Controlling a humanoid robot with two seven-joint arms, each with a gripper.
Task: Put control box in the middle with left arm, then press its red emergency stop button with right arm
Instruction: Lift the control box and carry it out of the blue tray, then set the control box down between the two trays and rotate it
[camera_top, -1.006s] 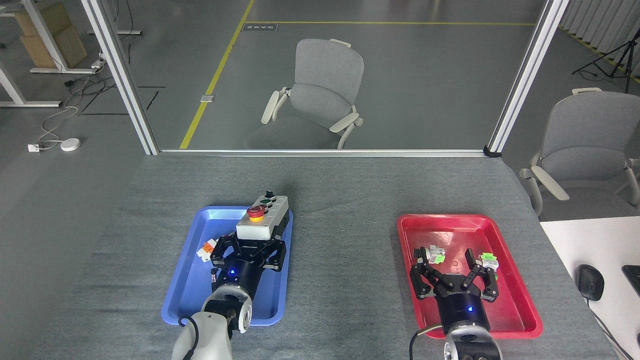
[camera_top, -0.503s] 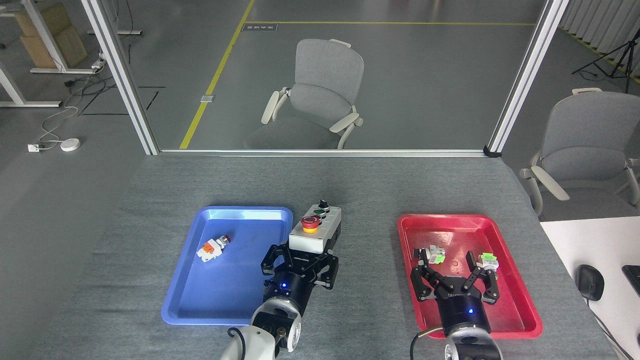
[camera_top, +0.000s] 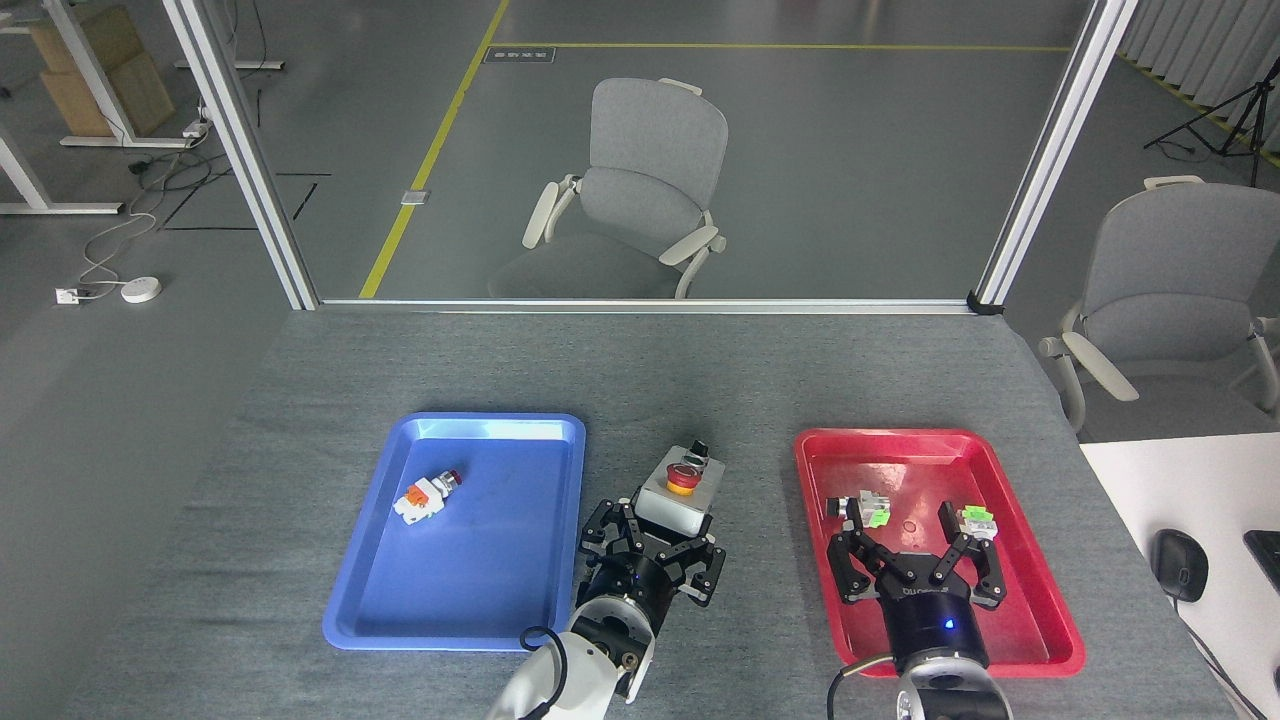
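Robotics lab or test bay. Grey cloth-covered table (camera_top: 300, 420) in front of aluminium frame posts (camera_top: 240, 150); taped yellow floor lines (camera_top: 430, 150), tripod (camera_top: 1225, 120), office chairs (camera_top: 640, 190).

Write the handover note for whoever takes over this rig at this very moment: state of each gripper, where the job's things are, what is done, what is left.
Left gripper: shut on the control box, holding its near end.
Right gripper: open, empty, above the red tray.
Control box: out of the blue tray, over the grey table between the two trays; whether it rests on the cloth cannot be told.
Red emergency stop button: on the box's near end, untouched.
Done: box brought to the middle.
Left: release the box, then press the stop button with the right arm.
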